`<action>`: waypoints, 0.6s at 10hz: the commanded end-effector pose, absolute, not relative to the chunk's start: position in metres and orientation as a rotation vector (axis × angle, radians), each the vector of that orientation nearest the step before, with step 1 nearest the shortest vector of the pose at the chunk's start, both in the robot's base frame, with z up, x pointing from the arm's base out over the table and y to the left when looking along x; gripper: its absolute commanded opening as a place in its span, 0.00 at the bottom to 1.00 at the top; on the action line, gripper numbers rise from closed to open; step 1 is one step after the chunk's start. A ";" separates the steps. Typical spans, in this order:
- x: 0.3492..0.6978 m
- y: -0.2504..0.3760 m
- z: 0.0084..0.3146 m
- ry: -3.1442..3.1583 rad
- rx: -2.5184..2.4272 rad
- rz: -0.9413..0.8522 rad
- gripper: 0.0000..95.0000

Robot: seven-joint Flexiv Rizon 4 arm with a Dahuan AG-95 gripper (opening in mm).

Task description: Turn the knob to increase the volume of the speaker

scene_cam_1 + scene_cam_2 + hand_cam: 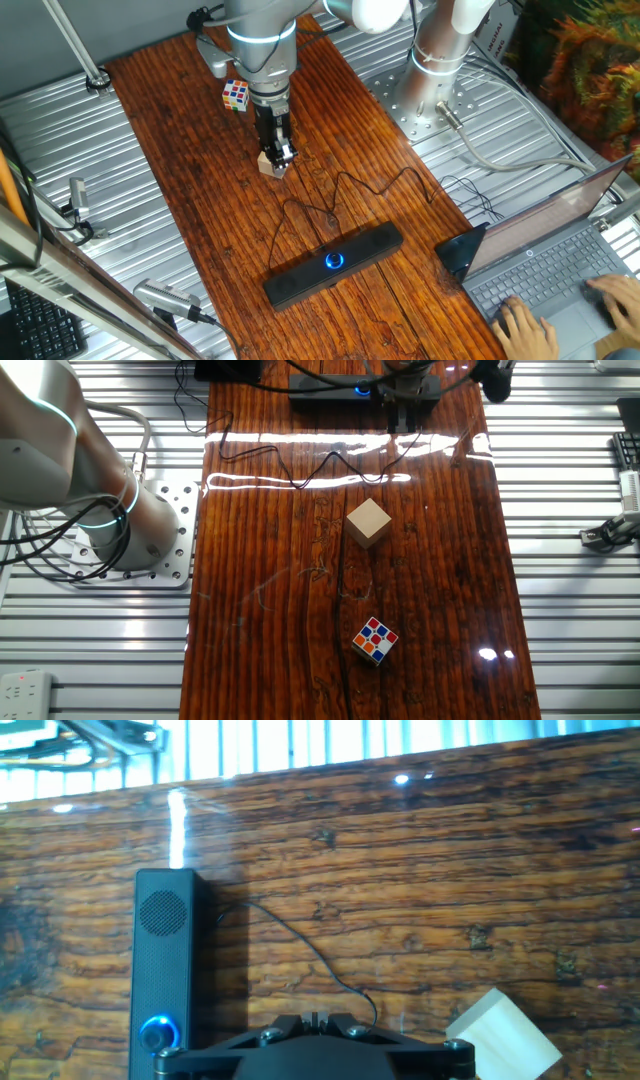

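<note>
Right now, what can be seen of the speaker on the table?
The speaker is a long, narrow black bar with rounded ends, seemingly plastic with a perforated grille face. It lies flat on the wooden tabletop, angled across the board. The knob at its centre glows with a blue ring. A thin black cable runs from it in loops over the wood. Nothing else touches it; the gripper hangs apart from it, beside a wooden block.

Bright overhead light; glare streaks on glossy wooden tabletop [300,482].
</note>
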State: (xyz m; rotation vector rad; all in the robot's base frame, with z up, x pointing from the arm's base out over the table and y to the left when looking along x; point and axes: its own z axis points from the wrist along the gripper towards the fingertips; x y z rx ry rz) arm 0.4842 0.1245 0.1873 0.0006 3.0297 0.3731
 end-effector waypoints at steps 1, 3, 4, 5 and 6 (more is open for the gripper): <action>0.484 0.124 0.187 3.031 0.001 0.361 0.00; 0.483 0.124 0.189 3.021 -0.001 0.363 0.00; 0.483 0.124 0.189 3.022 0.003 0.359 0.00; 0.483 0.124 0.189 3.023 -0.001 0.356 0.00; 0.483 0.124 0.189 3.023 -0.008 0.355 0.00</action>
